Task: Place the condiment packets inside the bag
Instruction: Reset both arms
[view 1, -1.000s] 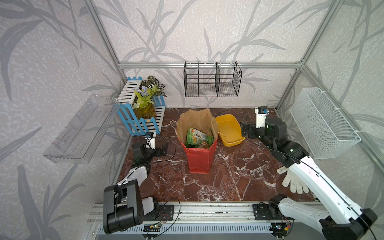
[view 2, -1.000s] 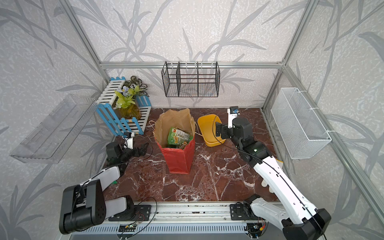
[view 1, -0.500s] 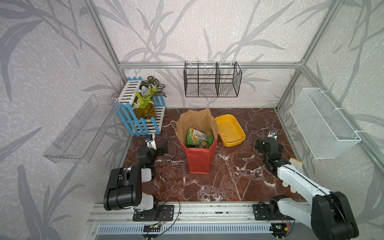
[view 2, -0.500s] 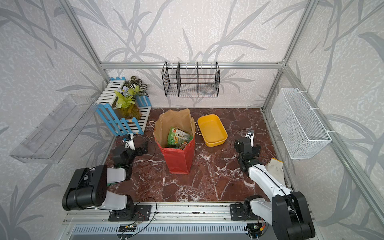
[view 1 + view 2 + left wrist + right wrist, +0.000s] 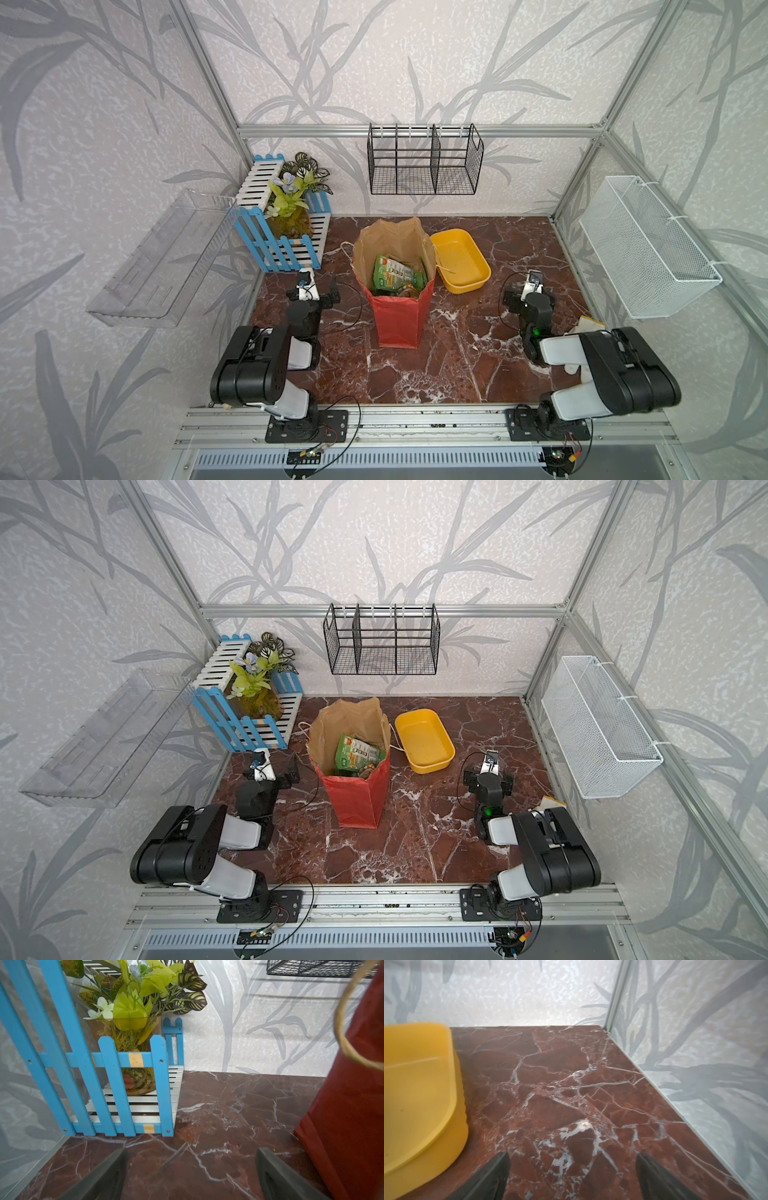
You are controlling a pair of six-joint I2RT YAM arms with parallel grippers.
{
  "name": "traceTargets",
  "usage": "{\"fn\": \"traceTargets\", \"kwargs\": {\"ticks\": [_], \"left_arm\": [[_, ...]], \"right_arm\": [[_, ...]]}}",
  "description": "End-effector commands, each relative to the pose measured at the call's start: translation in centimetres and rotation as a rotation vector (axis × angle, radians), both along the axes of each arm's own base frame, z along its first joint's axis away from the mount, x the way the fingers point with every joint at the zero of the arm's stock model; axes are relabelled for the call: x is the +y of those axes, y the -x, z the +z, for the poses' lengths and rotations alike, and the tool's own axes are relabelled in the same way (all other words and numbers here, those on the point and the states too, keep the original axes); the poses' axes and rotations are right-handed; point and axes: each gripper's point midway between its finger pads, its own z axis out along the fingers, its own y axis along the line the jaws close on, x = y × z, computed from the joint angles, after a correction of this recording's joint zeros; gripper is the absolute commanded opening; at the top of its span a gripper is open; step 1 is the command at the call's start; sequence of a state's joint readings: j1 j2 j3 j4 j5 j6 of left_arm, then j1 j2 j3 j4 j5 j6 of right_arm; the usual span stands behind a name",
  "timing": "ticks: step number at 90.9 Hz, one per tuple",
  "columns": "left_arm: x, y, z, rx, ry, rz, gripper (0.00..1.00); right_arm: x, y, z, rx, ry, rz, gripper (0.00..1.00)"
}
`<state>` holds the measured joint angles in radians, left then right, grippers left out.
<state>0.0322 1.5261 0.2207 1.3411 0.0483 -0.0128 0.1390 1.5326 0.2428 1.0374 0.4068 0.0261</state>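
There is one red paper bag (image 5: 398, 320) standing on the table (image 5: 457, 357), and inside it lie green condiment packets (image 5: 395, 276); at least two show in both top views, though the exact count cannot be told because they overlap. One yellow tray (image 5: 471, 277) sits beside the bag. Two robot arms are present, each with one tool: the left tool (image 5: 191, 1169) and the right tool (image 5: 572, 1169). One blue and white slatted crate (image 5: 286, 253) holds one potted plant (image 5: 291, 195). One black wire rack (image 5: 424, 162), one white mesh basket (image 5: 648, 249) and one clear plastic shelf (image 5: 162, 262) hang on the walls.
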Motion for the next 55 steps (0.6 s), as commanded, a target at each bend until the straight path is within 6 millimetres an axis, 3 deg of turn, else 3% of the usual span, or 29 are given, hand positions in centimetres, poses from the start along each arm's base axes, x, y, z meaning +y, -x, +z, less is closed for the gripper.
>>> {"fn": "traceTargets", "kwargs": {"ticks": [1,18,55], "left_arm": [[0.0,-0.2,-1.6,0.068,-0.027,0.017,1.0],[0.0,-0.3,-1.9,0.095,-0.027,0.016,1.0],[0.0,-0.2,-1.9,0.091,-0.027,0.015,1.0]], "right_arm": [[1.3,-1.4,2.1,-0.107,0.016,0.087,0.99],[-0.9,-3.4,0.7,0.051,-0.132,0.064,0.99],[-0.8,-3.4,0.7,0.049,-0.139,0.077,0.99]]}}
